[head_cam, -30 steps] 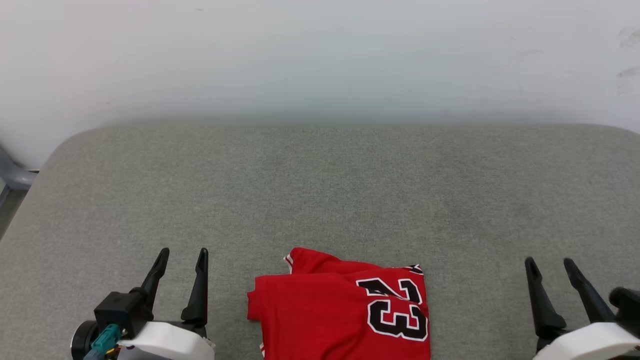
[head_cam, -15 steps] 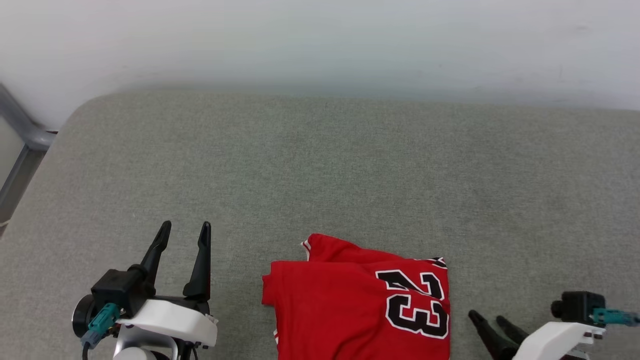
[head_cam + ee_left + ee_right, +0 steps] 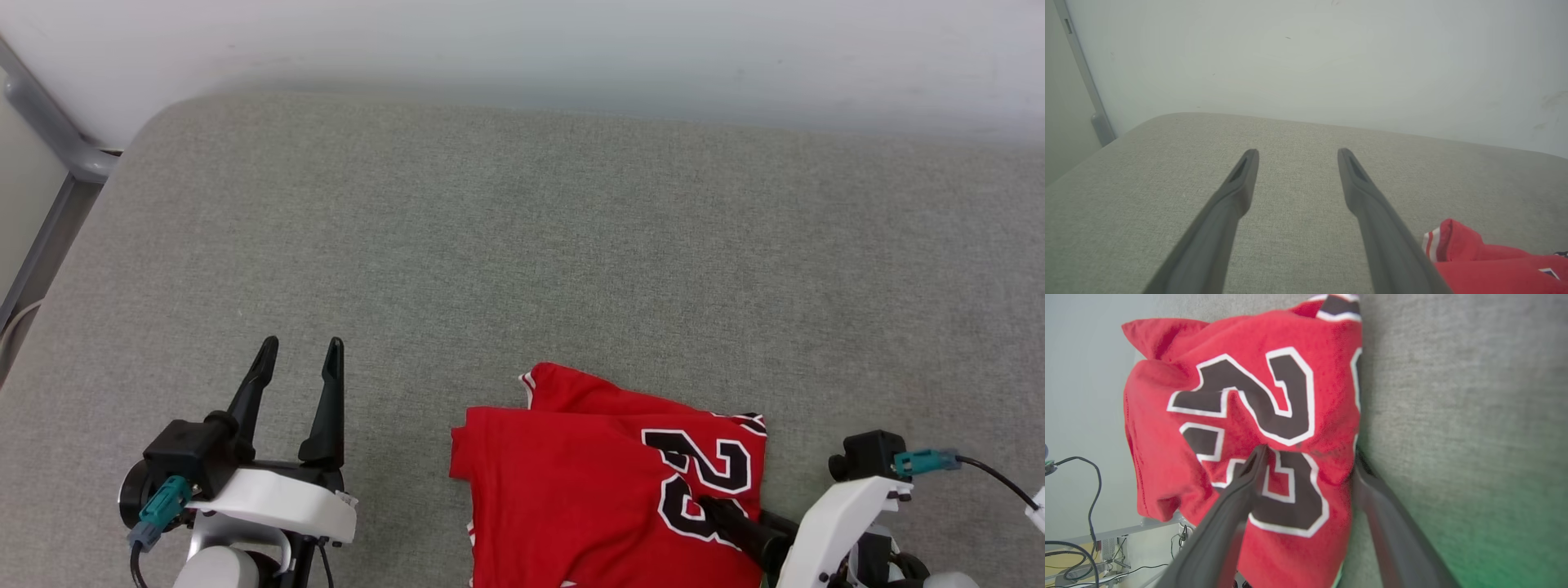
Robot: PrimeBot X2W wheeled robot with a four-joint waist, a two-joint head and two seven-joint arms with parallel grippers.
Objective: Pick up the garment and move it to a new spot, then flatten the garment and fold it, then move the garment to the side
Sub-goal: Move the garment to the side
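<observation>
Looking down from the head at the garment [image 3: 604, 482], folded into a rough red block with the black, white-edged 23 uppermost, low on the grey cushion [image 3: 522, 245] and cut off by the frame's bottom edge. At lower left, the left gripper [image 3: 301, 345], with fingers spread wide above bare cushion, near the cloth's left edge yet apart from it. At lower right, the right gripper [image 3: 739, 518], reaching sideways across the garment's right edge, with one dark finger lying over the 3. Beyond the cushion, a pale wall [image 3: 522, 41]; at far left, a grey metal rail [image 3: 49, 131].

Along the left wrist: the left gripper [image 3: 1297, 152], with cushion showing in the wide gap between its fingers, and a corner of the garment [image 3: 1486, 265] with red-and-white striped trim just past the right-hand finger, outside that gap.

Along the right wrist, closer and plainer than from the head: the right gripper [image 3: 1308, 453] with jaws apart, straddling the edge of the garment [image 3: 1241, 396]. One fingertip on top of the printed 3, the other at the cloth's border by the cushion; beside or beneath the hem, impossible to tell. Not clamped on the cloth. Off the cushion's side, loose black cables [image 3: 1098, 477].
</observation>
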